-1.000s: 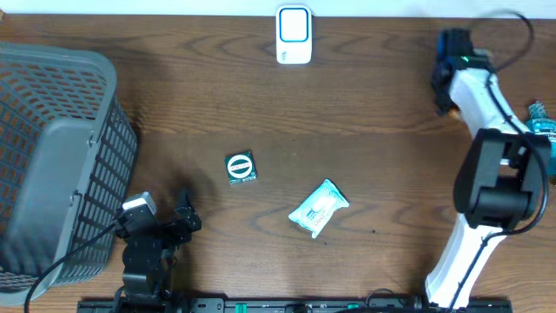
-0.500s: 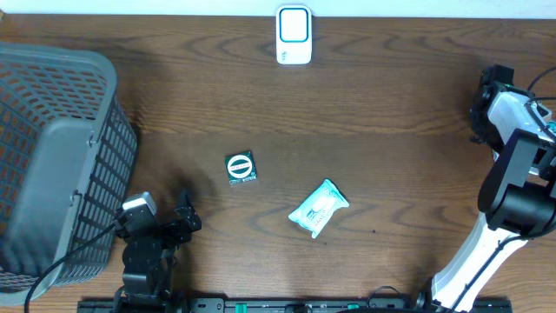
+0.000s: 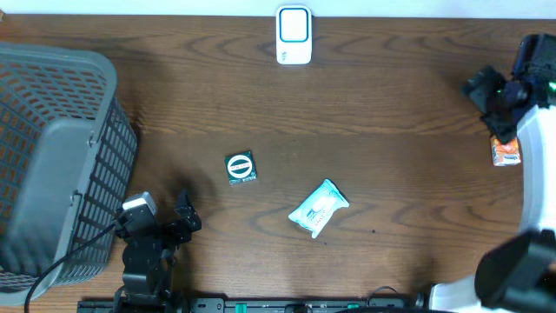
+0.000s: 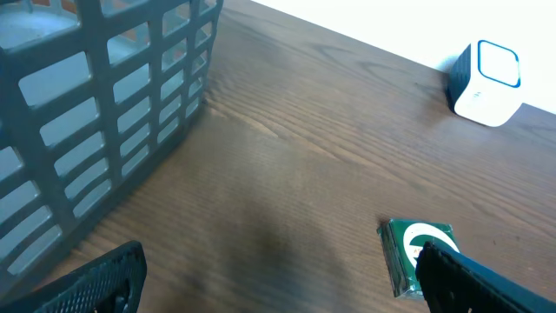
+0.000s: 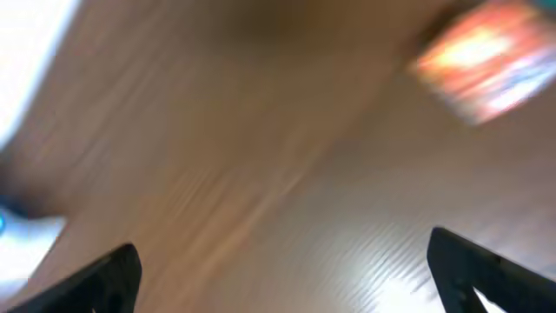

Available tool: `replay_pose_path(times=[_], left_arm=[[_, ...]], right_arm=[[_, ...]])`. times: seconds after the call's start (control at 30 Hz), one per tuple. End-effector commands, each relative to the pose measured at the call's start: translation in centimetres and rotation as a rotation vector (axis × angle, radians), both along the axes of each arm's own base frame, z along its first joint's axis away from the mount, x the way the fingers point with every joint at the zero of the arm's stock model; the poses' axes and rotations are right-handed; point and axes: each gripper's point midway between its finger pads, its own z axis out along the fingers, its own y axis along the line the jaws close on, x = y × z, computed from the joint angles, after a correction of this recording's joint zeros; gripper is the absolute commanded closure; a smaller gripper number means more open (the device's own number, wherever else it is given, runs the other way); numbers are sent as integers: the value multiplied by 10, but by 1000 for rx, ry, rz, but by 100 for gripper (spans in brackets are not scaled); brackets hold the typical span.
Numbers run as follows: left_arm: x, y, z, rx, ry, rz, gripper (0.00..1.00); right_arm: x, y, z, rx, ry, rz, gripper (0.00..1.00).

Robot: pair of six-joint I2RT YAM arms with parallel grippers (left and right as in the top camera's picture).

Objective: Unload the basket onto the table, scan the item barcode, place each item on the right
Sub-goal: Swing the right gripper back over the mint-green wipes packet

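Dark wood table [image 3: 382, 113] runs under both my arms, with a grey basket [image 3: 52, 156] at the left edge and the white scanner [image 3: 294, 35] standing at the far middle.

My right gripper [image 3: 485, 87] hangs at the right edge, jaws spread wide with nothing between them. A small orange pack [image 3: 505, 154] lies on the wood just beside it, on the near side, apart from the fingers. In my right wrist view everything is smeared; the orange pack [image 5: 486, 56] shows only as a bright blur toward the upper right, beyond my open right gripper [image 5: 287, 278].

My left gripper [image 3: 187, 216] sits low at the near left, beside the basket, also wide and holding nothing. From my left wrist view the left gripper [image 4: 278, 291] frames bare wood. A green box [image 4: 417, 252] lies flat just past the left gripper's right fingertip [image 4: 469, 278], which covers its near corner. The scanner [image 4: 486, 83] is well beyond it.

A pale blue packet [image 3: 318, 208] lies tilted near the middle of the table, to the right of the green box [image 3: 241, 168], well apart from both grippers.
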Motion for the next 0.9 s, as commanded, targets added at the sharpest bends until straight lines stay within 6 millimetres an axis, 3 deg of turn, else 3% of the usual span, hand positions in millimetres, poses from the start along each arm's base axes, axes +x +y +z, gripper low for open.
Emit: replay_pose_path(times=[0.0, 0.13, 0.23, 0.27, 0.3, 0.47, 0.53, 0.63, 0.73, 0.87], left_arm=[[-2, 3, -10, 10, 30, 16, 2], [-2, 3, -10, 10, 30, 16, 2], [-2, 3, -10, 10, 30, 16, 2], [-2, 3, -10, 10, 30, 16, 2], [-2, 3, -10, 10, 30, 16, 2], [-2, 3, -10, 10, 30, 16, 2], [-2, 3, -10, 10, 30, 16, 2], [-2, 3, -10, 10, 30, 16, 2], [-2, 3, -10, 10, 30, 16, 2], [-2, 3, -10, 10, 30, 16, 2]], right_arm=[[-7, 121, 30, 405, -99, 437, 1], [-45, 181, 17, 462, 50, 615, 1], [-70, 215, -7, 387, 176, 694, 1], [-85, 239, -21, 359, 231, 748, 1], [-94, 250, -30, 342, 263, 772, 1], [-121, 266, -83, 161, 391, 601, 1], [-122, 277, -99, 114, 353, 617, 12], [-114, 315, -114, 92, 202, 802, 35], [-110, 345, -120, 78, 82, 937, 44], [-122, 365, -139, 77, 98, 993, 53]])
